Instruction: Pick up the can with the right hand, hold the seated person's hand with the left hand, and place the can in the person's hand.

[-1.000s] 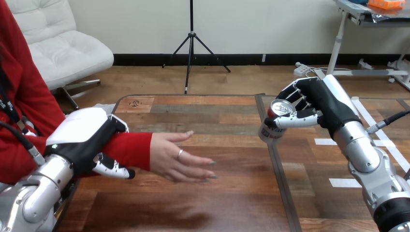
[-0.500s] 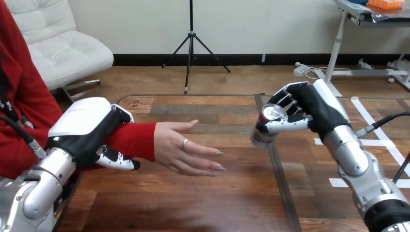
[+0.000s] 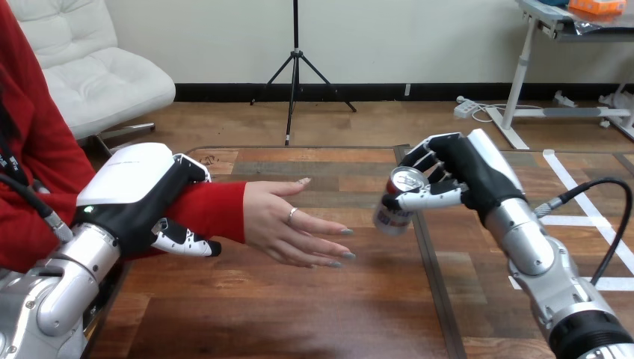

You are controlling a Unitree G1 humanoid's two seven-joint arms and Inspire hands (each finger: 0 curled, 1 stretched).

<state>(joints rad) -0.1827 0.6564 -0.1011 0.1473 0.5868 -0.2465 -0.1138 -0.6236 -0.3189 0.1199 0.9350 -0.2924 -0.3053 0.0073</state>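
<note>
A silver can (image 3: 394,200) with a red label hangs tilted above the table, and my right hand (image 3: 456,176) is shut on it, thumb across its front. The person's hand (image 3: 291,223) reaches in from the left, open and flat above the table, its fingertips a short gap left of the can. My left hand (image 3: 138,198) is curled round the person's forearm at the red sleeve (image 3: 213,212), thumb underneath.
The wooden table (image 3: 299,307) has a dark seam (image 3: 434,292) running front to back under the can. Bare tabletop lies beneath and in front of the person's hand.
My right hand has carried the can leftward and slightly down toward the person's fingertips. The person's hand and my left hand have shifted a little to the right.
</note>
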